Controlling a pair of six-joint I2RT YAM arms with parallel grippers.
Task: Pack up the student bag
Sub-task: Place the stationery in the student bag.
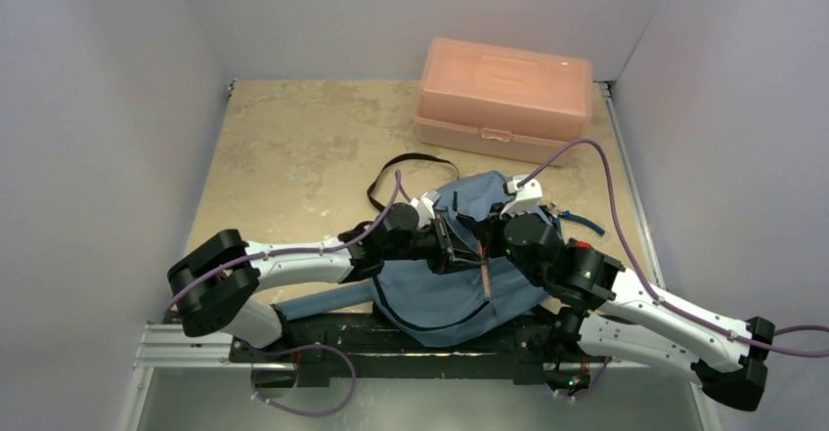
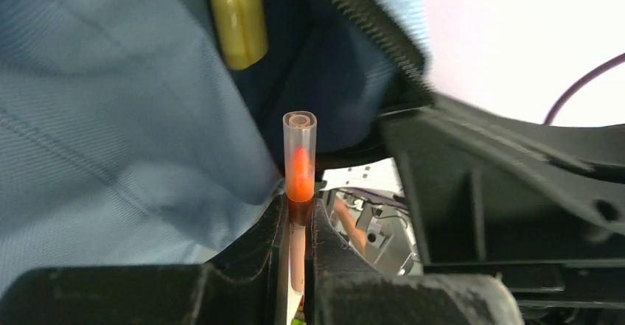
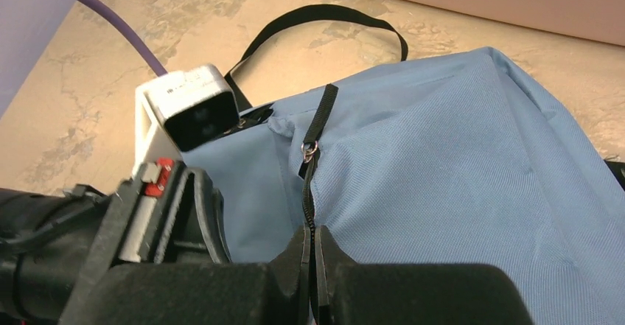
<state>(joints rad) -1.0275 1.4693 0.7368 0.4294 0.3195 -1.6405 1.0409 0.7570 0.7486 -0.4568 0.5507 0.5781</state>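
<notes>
Left gripper (image 2: 298, 208) clamped on a clear pen (image 2: 299, 155) with an orange core, end pointed at the bag's open mouth. Right gripper (image 3: 315, 245) pinched shut on the zipper edge (image 3: 310, 192), I'd guess to hold the mouth open. Student bag (image 1: 440, 299) lies at the near edge of the table (image 1: 293, 148), between both arms. Yellow item (image 2: 236, 23) sits inside the bag, and the right arm crowds the opening. Pink box (image 1: 503, 94) behind, well apart.

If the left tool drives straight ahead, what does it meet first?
Probably the dark inside of the student bag, the gripped clear-capped pen leading; a yellow item lies just left of that line. Depth unclear.
</notes>
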